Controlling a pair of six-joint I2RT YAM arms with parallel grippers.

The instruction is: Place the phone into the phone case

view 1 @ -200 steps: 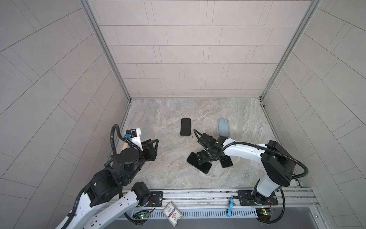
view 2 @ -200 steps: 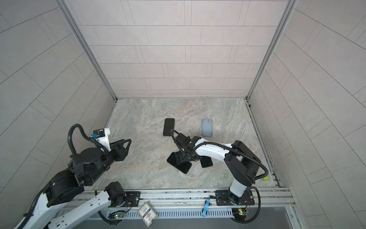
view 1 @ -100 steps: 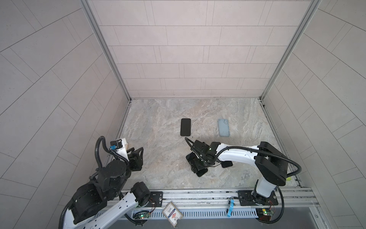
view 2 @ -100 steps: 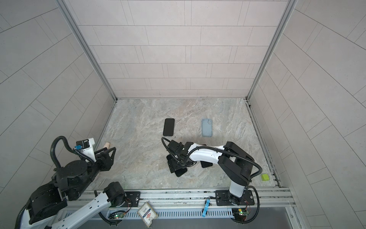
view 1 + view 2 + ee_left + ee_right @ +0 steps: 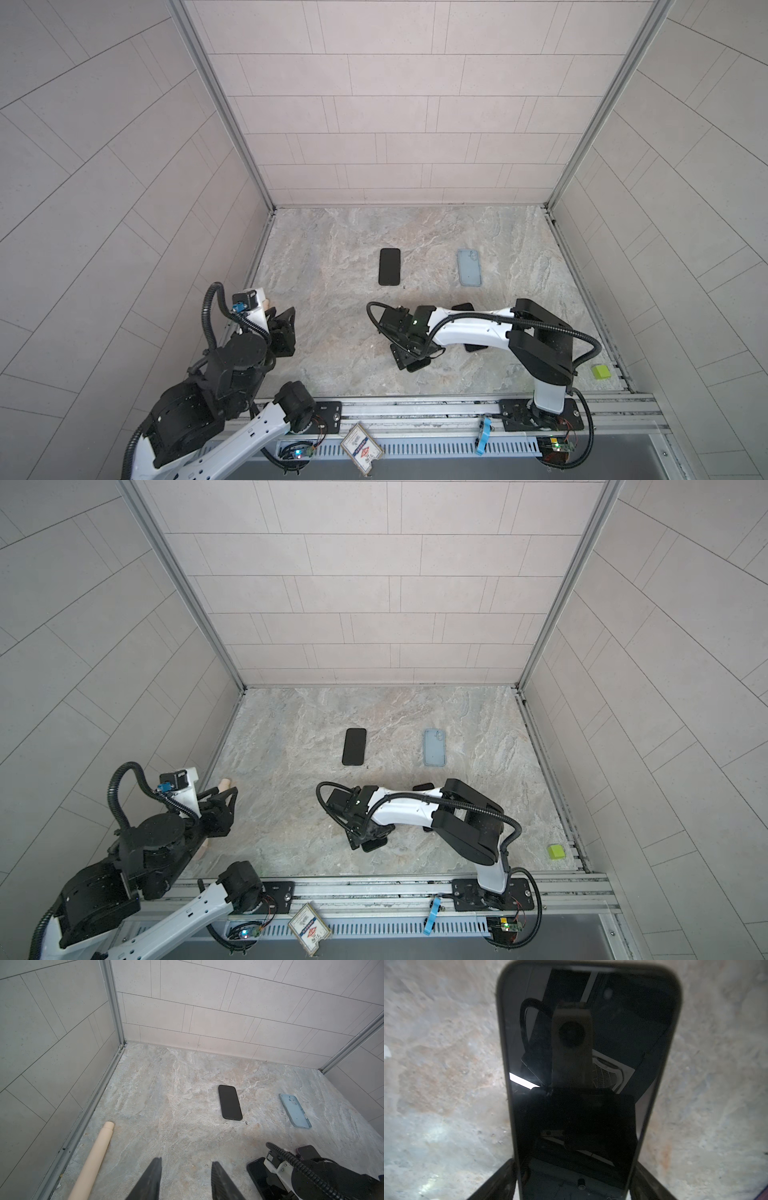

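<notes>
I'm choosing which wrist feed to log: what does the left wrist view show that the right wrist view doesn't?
Left wrist only: the blue phone case, a far black phone, a beige tube and the open left gripper. Right wrist only: the right gripper flanking the near phone, close up. Both: that phone and the marble table.

Observe right gripper (image 5: 411, 355) down over the near phone (image 5: 581, 1053), farther left than a second ago, jaws drawn in against its long edges. Note left gripper (image 5: 290, 330) pulled back toward the left wall, and green block (image 5: 601, 371) uncovered.
</notes>
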